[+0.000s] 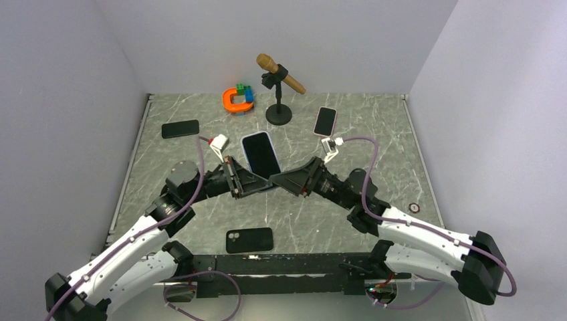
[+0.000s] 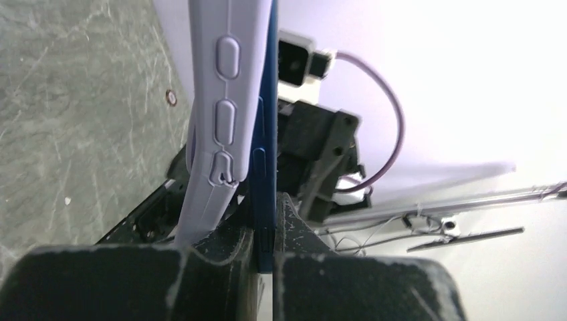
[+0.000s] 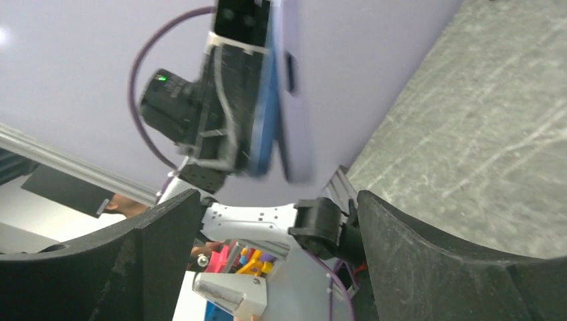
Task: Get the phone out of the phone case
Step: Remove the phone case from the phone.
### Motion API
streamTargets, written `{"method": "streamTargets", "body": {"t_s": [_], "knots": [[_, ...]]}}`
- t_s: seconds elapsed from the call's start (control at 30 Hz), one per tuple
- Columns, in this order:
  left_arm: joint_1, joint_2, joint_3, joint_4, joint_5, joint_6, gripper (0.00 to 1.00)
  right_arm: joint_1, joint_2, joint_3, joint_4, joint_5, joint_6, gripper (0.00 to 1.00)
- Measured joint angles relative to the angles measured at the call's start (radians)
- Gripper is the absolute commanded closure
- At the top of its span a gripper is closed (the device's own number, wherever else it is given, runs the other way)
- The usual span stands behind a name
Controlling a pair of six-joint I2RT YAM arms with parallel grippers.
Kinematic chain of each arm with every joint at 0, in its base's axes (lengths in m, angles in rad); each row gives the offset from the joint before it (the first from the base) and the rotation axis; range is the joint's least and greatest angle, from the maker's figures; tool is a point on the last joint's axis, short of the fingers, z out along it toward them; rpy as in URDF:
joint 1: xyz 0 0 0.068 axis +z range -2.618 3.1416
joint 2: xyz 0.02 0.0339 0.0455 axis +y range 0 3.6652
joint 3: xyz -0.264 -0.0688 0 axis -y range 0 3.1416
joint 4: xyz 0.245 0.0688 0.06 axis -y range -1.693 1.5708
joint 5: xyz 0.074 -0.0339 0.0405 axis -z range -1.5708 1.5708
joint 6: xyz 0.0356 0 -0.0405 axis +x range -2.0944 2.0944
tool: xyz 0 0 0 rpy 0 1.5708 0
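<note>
Top cam: I've got the phone (image 1: 260, 154) held up just in front of the mic stand (image 1: 279, 100). Left wrist: my left hand (image 2: 265, 234) is clamped on its blue edge, lilac case (image 2: 220, 100) gaping off alongside. Right wrist: my right hand (image 3: 274, 214) is wide open, gripping nothing.

Left claw (image 2: 265, 231) clamped — right claw (image 3: 277, 224) spread

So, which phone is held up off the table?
The middle phone in the lilac case, clamped by the left gripper; the other three lie flat.

phone (image 3: 264, 100) blurred — top cut off
</note>
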Motion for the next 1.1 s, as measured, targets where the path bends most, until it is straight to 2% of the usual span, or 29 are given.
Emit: {"method": "streamTargets", "body": {"t_s": [0.13, 0.17, 0.47, 0.6, 0.63, 0.8, 0.9, 1.1], "knots": [[0.013, -0.065, 0.000, -0.028, -0.083, -0.053, 1.00, 0.005, 0.014, -0.029, 0.011, 0.003, -0.007, 0.35], [0.013, -0.078, 0.000, -0.034, -0.098, -0.064, 1.00, 0.009, 0.026, -0.028, 0.026, -0.002, -0.012, 0.38], [0.016, -0.115, -0.001, -0.040, -0.154, -0.137, 1.00, 0.095, 0.189, 0.127, 0.078, -0.027, -0.064, 0.41], [0.017, -0.120, -0.001, -0.040, -0.154, -0.155, 1.00, 0.099, 0.230, 0.177, 0.085, -0.002, -0.075, 0.58], [0.017, -0.122, -0.001, -0.040, -0.155, -0.156, 1.00, 0.099, 0.239, 0.182, 0.087, 0.000, -0.076, 0.59], [0.025, -0.151, -0.006, -0.055, -0.171, -0.163, 1.00, 0.105, 0.261, 0.191, 0.126, 0.007, -0.079, 0.51], [0.025, -0.162, -0.006, -0.061, -0.170, -0.162, 1.00, 0.109, 0.261, 0.178, 0.143, 0.022, -0.079, 0.50], [0.028, -0.161, -0.014, -0.058, -0.177, -0.178, 1.00, 0.110, 0.260, 0.174, 0.145, 0.046, -0.087, 0.62]]}}
